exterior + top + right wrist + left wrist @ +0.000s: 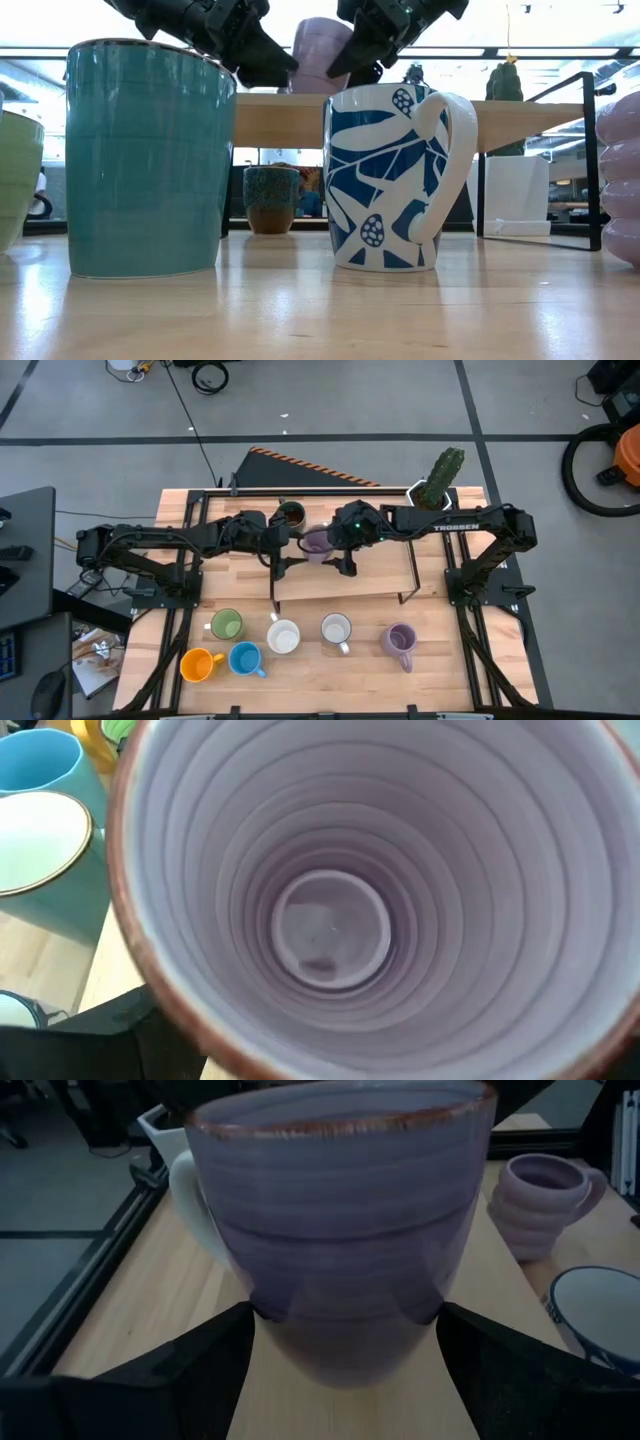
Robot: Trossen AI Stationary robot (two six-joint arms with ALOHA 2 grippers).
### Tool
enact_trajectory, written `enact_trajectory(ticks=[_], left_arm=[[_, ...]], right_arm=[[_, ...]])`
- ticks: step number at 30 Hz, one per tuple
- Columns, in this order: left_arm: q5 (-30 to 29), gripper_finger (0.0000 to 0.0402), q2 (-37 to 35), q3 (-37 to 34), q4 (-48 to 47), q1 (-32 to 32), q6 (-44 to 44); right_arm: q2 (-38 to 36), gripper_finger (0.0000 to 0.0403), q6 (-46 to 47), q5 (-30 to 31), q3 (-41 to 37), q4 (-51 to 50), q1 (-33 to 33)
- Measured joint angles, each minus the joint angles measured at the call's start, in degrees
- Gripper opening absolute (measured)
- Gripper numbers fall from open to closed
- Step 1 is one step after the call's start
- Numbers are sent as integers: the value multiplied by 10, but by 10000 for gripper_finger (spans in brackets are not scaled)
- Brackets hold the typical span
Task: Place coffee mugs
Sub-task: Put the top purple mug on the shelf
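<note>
- The lavender mug (316,542) is tilted over the raised shelf (380,582) near the surface's far edge, midway between the two grippers; I judge it is being set there as one of the mugs to place.
- The left gripper (283,538) reaches in from the left, jaws spread wide on either side of the mug's lower body, as its wrist view shows; I cannot tell whether they touch its wall.
- The right gripper (343,536) hangs just beside and above the mug's rim, jaws released; its wrist view looks straight down into the empty cup, which suggests a handover or a check of position.
- The dark brown mug (290,514) sits near the surface's far edge, just behind the left gripper.
- Six more mugs wait along the near part of the surface: the green mug (226,625), orange mug (199,664), blue mug (245,658), two white mugs (284,636), and a ribbed purple mug (400,643) nearest the right edge.
- The cactus pot (436,485) stands at the far right corner, clear of the arms.
</note>
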Motion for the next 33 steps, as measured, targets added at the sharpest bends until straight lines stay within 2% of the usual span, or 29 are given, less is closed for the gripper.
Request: enact_trajectory(ticks=[11, 19, 33], left_arm=[[4, 315, 5, 7, 30, 0, -2], [7, 315, 64, 76, -1, 2, 9], [24, 315, 160, 180, 1, 3, 35]], right_arm=[[-20, 389, -6, 10, 1, -16, 3], [-47, 389, 0, 18, 1, -69, 3], [-105, 389, 26, 54, 1, -179, 13]])
